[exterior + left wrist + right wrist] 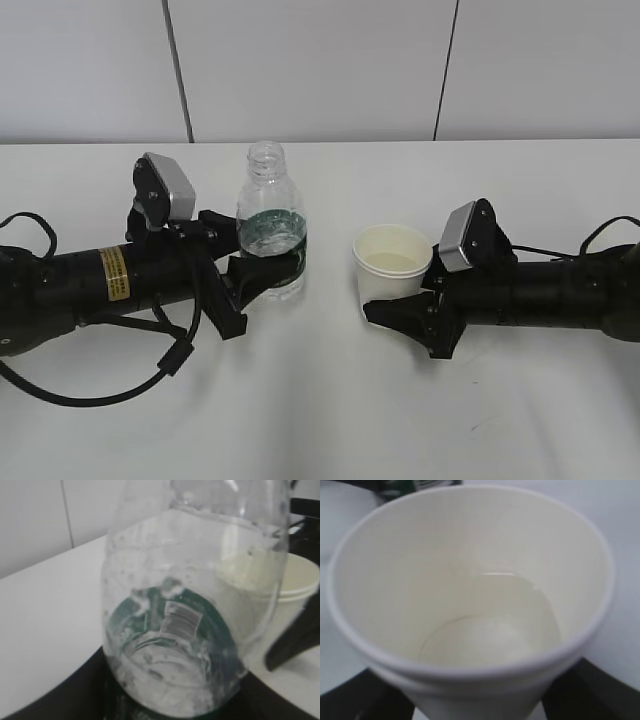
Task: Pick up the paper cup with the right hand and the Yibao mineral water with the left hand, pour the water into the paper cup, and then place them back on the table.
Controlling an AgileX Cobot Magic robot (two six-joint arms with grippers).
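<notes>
A plain white table [320,420] fills the lower frame, backed by pale wall panels [310,70] with dark seams across the top. Left of centre, the Yibao mineral water [271,222] is held upright off the table, the left end effector [262,285] closed around its lower body. Right of centre, the paper cup [391,270] sits upright with the right end effector [400,312] clamped about its base. The right wrist view shows the water [492,635] pooled low inside the cup; only the left wrist view shows the label's barcode [179,621] through the clear plastic.
</notes>
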